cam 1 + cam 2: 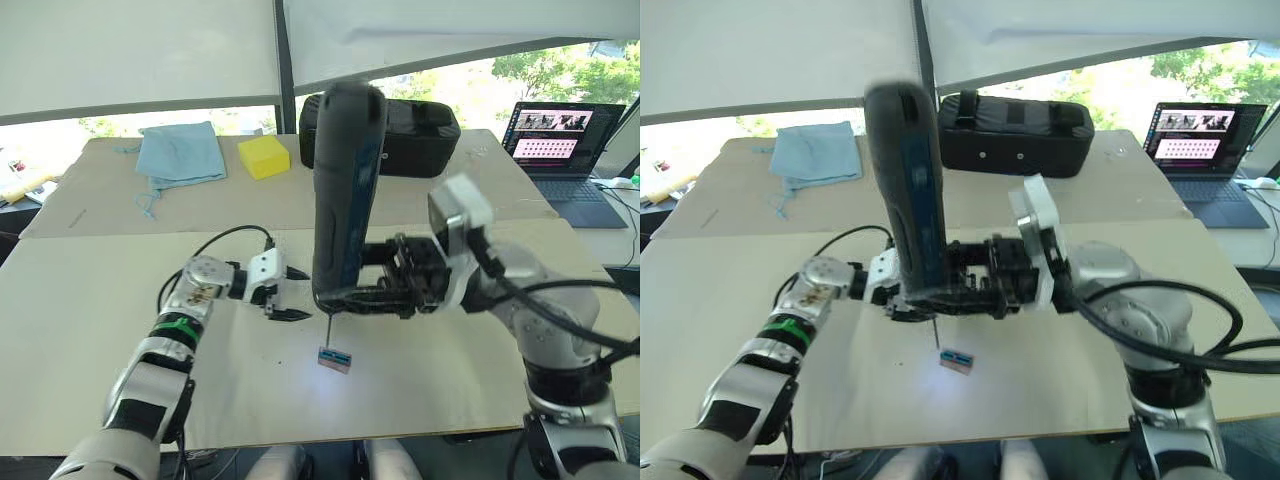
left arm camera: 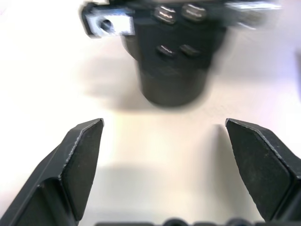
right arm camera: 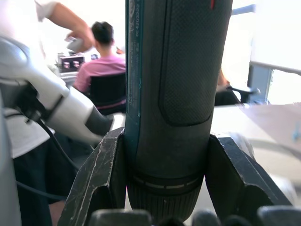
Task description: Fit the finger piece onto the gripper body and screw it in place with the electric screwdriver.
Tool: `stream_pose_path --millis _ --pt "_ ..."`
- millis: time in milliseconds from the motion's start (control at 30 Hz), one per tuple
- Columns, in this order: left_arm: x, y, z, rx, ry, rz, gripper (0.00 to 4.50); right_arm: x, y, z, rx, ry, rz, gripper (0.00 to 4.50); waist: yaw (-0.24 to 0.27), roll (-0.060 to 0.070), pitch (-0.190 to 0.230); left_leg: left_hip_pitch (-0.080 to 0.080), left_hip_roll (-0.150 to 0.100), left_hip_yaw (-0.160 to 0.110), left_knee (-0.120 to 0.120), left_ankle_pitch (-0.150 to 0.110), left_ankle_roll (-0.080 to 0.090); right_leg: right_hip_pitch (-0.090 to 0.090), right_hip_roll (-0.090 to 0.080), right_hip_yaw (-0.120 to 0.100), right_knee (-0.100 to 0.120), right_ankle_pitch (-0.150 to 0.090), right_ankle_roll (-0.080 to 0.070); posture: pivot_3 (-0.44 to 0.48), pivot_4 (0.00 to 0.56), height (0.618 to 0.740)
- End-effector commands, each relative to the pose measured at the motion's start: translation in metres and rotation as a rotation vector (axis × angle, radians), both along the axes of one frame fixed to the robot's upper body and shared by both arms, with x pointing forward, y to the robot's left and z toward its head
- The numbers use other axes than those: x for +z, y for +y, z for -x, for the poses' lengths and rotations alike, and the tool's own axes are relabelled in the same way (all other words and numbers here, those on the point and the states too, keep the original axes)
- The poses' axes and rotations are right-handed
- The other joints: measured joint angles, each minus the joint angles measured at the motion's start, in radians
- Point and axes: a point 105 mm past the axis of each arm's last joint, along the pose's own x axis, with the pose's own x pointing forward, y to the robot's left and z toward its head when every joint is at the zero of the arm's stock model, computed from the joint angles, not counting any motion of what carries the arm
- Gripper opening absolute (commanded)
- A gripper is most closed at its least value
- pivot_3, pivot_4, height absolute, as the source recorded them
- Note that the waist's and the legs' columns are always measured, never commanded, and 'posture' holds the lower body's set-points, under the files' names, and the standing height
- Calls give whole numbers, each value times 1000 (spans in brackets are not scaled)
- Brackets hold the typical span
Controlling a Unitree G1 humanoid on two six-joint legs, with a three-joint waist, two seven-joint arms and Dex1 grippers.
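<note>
My right claw squeezes the screwdriver low on its grippy black barrel. It stands up near the middle of the worktop, its thin bit pointing down at a small block. It looks hard, smooth and top-heavy. My left claw is wide, empty, facing the round black body.

The electric screwdriver hides part of the black case behind it. In the left wrist view, a dark round thing is blurry, its top cut off.
</note>
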Motion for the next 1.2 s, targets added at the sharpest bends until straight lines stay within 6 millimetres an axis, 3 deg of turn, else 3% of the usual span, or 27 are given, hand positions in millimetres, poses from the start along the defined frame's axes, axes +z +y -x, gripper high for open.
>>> stream_pose_path --millis 33,200,500,1200 --pt "13 -2 29 -146 21 -3 4500 6 -3 5 -58 -133 -50 1918 0 0 0 0 0 0 0 0 0 0 0 0 0 0 0 0 150 740" --pt "3 -28 65 -245 58 39 4500 -10 -4 5 -121 -136 -55 1918 7 0 0 1 0 0 0 0 0 1 0 -1 0 0 0 0 150 740" --pt "-16 -53 68 -230 42 66 4500 -31 -1 4 -167 -139 -22 1918 5 0 0 4 0 0 -1 1 -2 3 1 -1 0 0 0 0 150 740" --pt "-27 -60 65 -234 47 60 4500 -36 1 -1 -193 -145 -24 1918 6 0 0 4 0 0 -1 1 -2 3 1 -1 -1 0 0 0 150 740"
